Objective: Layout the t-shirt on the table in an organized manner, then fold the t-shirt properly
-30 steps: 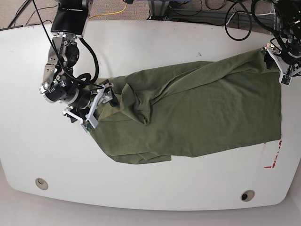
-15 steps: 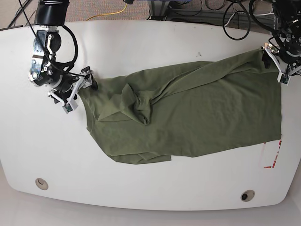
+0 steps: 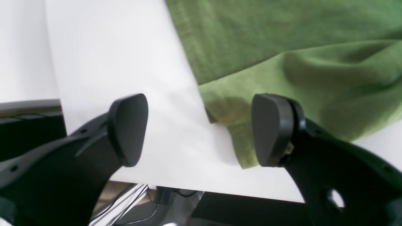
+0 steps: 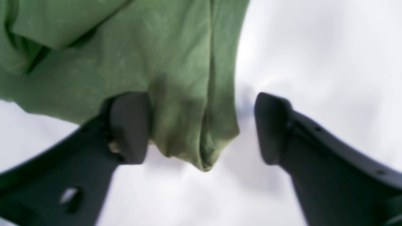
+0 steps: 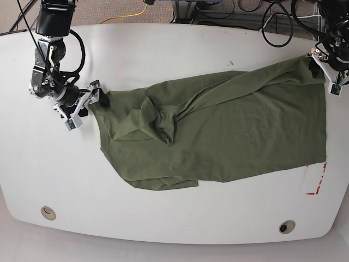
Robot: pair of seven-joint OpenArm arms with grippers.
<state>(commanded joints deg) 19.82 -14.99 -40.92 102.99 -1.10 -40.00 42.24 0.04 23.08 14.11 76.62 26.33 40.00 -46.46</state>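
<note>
The olive-green t-shirt point(image 5: 245, 125) lies spread across the white table point(image 5: 174, 49), bunched and folded over near its left third point(image 5: 158, 117). In the base view my right gripper point(image 5: 97, 98) is at the shirt's far left corner. In the right wrist view that gripper point(image 4: 201, 125) is open, with a shirt corner point(image 4: 188, 131) lying between its fingers against the left pad point(image 4: 128, 125). My left gripper point(image 5: 315, 64) is at the shirt's top right corner. The left wrist view shows it point(image 3: 201, 128) open, with the shirt edge point(image 3: 229, 125) lying beside the right pad point(image 3: 270, 128), close to the table edge.
A red tape outline point(image 5: 315, 183) marks the table at the right, partly under the shirt. Two round grommets point(image 5: 48, 212) point(image 5: 286, 226) sit near the front edge. Cables and floor lie beyond the back edge point(image 5: 218, 13).
My right gripper moved up and to the left, reaching the shirt's left corner without shifting the cloth. The left gripper stayed at the top right corner.
</note>
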